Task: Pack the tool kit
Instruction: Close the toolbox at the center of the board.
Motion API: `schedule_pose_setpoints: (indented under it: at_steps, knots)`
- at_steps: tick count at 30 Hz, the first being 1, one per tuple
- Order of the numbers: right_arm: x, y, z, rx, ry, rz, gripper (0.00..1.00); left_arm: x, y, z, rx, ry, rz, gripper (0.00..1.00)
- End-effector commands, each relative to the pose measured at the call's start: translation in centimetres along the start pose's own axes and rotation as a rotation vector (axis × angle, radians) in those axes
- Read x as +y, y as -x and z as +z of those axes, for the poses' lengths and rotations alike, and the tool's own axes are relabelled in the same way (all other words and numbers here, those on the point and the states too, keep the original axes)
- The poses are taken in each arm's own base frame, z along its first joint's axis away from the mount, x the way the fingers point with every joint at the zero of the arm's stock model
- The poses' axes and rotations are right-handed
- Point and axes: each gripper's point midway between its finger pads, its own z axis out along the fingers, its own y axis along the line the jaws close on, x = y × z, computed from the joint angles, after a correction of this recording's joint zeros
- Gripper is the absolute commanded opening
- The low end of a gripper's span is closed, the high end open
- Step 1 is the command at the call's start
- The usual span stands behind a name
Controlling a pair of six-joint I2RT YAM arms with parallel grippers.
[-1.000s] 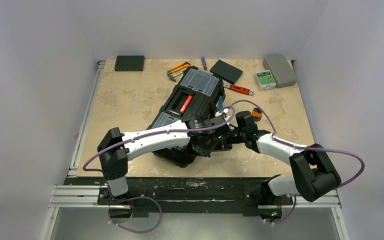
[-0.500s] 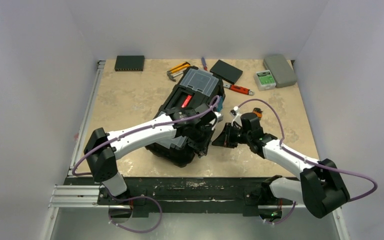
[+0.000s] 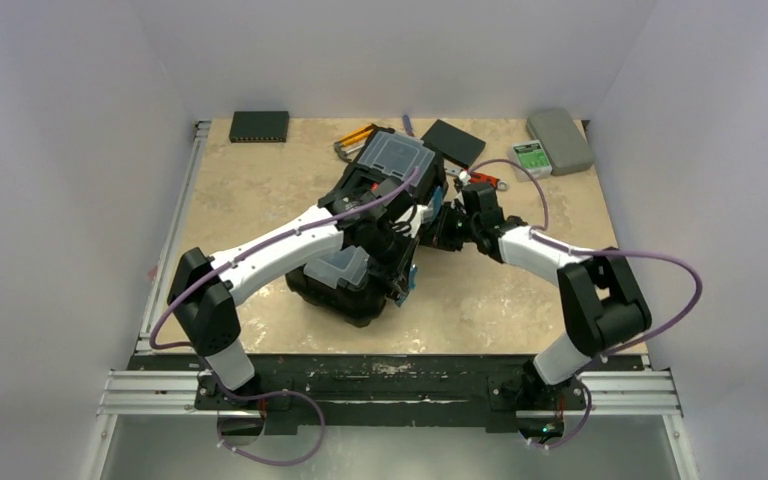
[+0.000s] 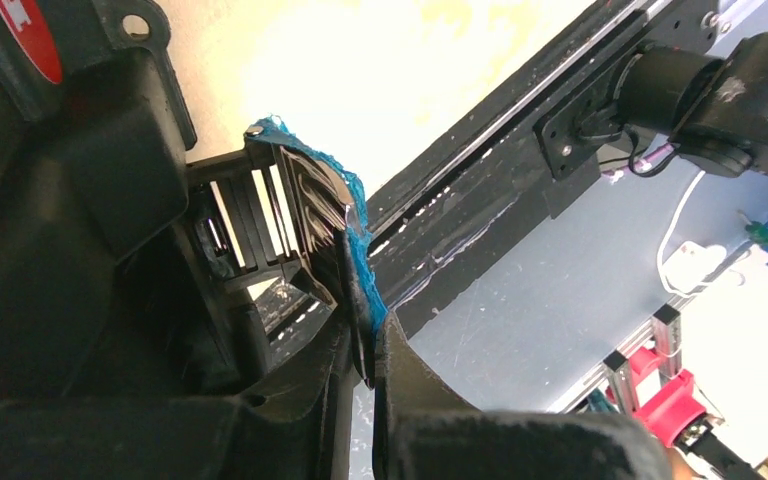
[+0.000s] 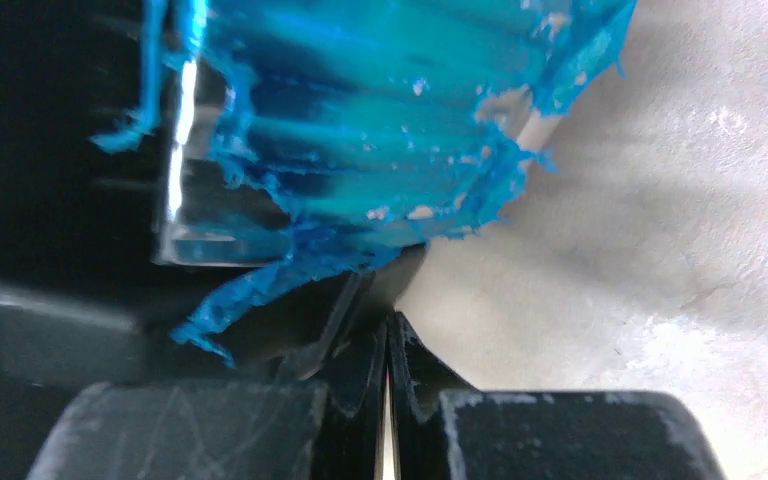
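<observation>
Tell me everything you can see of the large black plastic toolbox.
The large black plastic toolbox sits diagonally on the beige table, lid up, with two clear-lidded compartments and a red-marked top handle. Its side latches are coated blue. The left arm's fingers pinch one blue latch; the right arm's fingers, shut, sit against the other.

Robot test cell, laboratory type.
White walls [image 3: 70, 150] at nine, twelve, three o'clock; aluminium mounting rail [image 3: 390, 396] at six; beige tabletop [image 3: 260, 200] between.

White-and-black arms [image 3: 280, 245], purple cables [image 3: 650, 257]
</observation>
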Motion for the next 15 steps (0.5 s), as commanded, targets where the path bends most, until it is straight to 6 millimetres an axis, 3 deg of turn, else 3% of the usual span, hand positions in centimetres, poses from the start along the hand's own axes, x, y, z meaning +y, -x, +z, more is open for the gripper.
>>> schedule_pose_setpoints:
  at_steps: [1,7,11,15]
  knots:
    - [2.2,5.8,1.6,-0.096,0.037,-0.010,0.00,-0.4,6.3,-1.7,-0.194,-0.035,0.085,0.00]
    - [3.6,8.5,4.6,-0.074,0.067,-0.018,0.00,0.0,7.7,-1.6,-0.205,-0.037,0.070,0.00]
    - [4.1,8.4,3.6,-0.062,0.068,-0.042,0.00,0.5,8.3,-2.0,-0.217,-0.036,0.056,0.00]
    - [3.1,6.1,1.2,-0.066,0.057,-0.045,0.30,1.2,8.3,-1.8,-0.213,-0.025,0.039,0.00]
